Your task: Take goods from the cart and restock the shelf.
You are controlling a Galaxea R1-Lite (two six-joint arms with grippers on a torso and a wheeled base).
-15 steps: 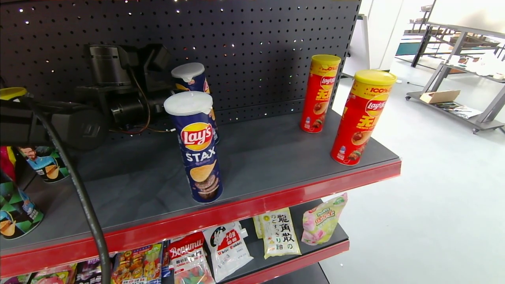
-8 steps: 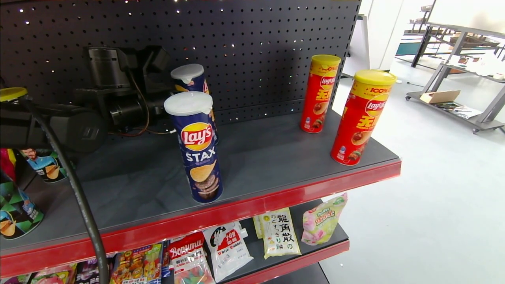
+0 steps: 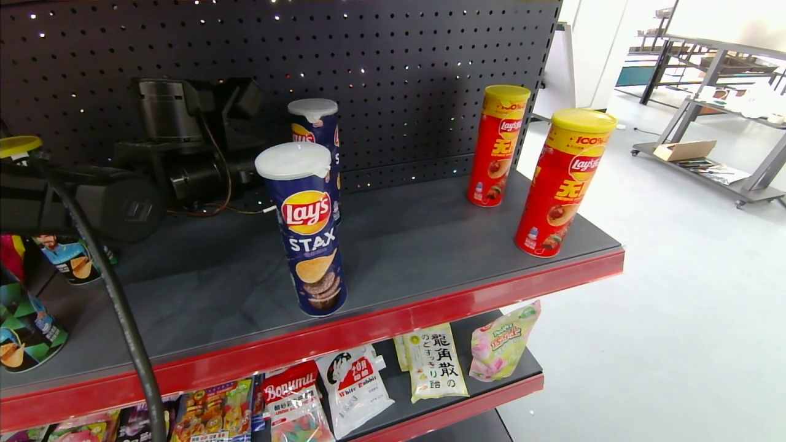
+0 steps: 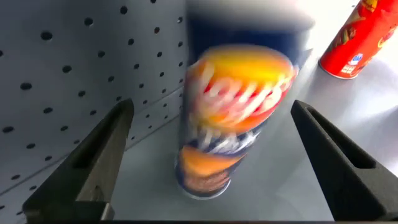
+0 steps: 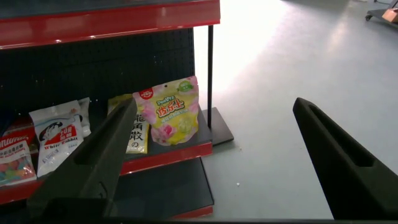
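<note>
Two blue cans stand upright on the shelf (image 3: pixel 430 245) in the head view: the front can (image 3: pixel 307 233) near the red edge, the rear can (image 3: pixel 316 132) by the pegboard (image 3: pixel 399 73), probably to form a row. In the left wrist view the left hand (image 4: pixel 211 107) gapes around the rear can, fingers clear. In the right wrist view the right hand (image 5: pixel 216 102) is splayed and empty, facing snack bags (image 5: pixel 165 115).

Cardboard box (image 3: pixel 684 149) on grey metal rack (image 3: pixel 740 191).

rear blue can (image 3: pixel 316 132) upright by pegboard (image 3: pixel 399 73), front blue can (image 3: pixel 305 227) ahead
</note>
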